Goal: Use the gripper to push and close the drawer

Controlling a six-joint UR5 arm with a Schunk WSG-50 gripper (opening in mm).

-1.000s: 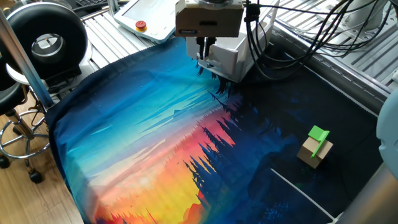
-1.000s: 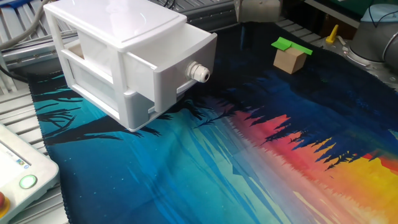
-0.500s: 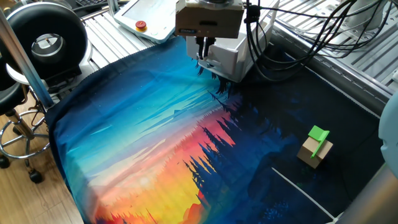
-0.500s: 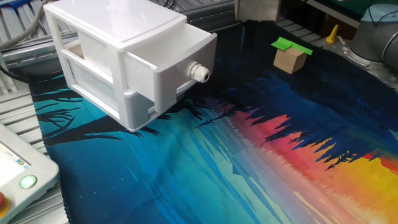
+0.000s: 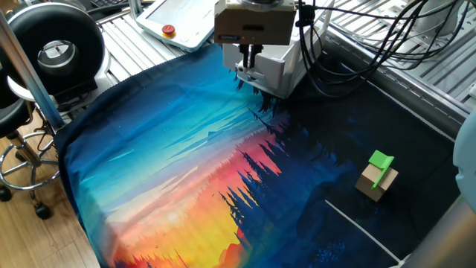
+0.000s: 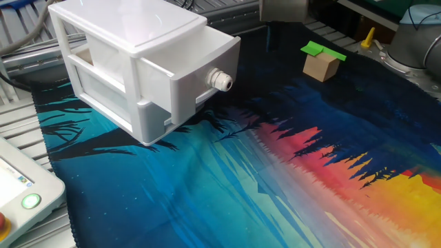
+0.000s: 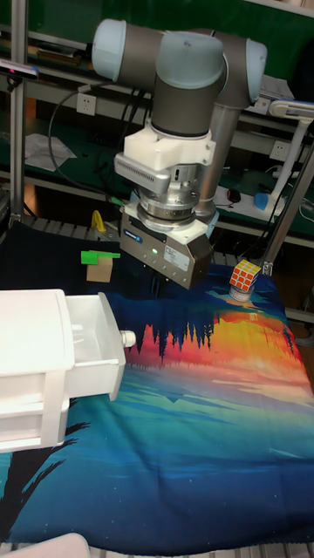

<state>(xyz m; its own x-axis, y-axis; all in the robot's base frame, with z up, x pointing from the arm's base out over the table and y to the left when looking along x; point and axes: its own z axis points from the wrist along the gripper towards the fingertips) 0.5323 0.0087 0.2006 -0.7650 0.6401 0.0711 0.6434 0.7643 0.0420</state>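
Observation:
The white cabinet (image 6: 124, 41) stands at the back of the cloth. Its top drawer (image 6: 196, 69) is pulled out, and the round white knob (image 6: 221, 80) faces the cloth. In the tall fixed view the drawer (image 7: 92, 340) juts to the right, with the knob (image 7: 128, 337) at its front. My gripper (image 7: 158, 286) hangs above and to the right of the knob, apart from it. In one fixed view the gripper (image 5: 249, 67) covers the front of the cabinet (image 5: 281, 68). Its short dark fingers look shut, with nothing between them.
A tan block with a green piece (image 5: 378, 176) lies on the dark part of the colourful cloth (image 5: 186, 164). A puzzle cube (image 7: 245, 279) sits at the cloth's far edge. Black cables (image 5: 349, 45) trail from the arm. A teach pendant (image 5: 178, 22) lies beyond the cloth.
The gripper has shifted slightly, to the right in one fixed view. The drawer stays pulled out as before.

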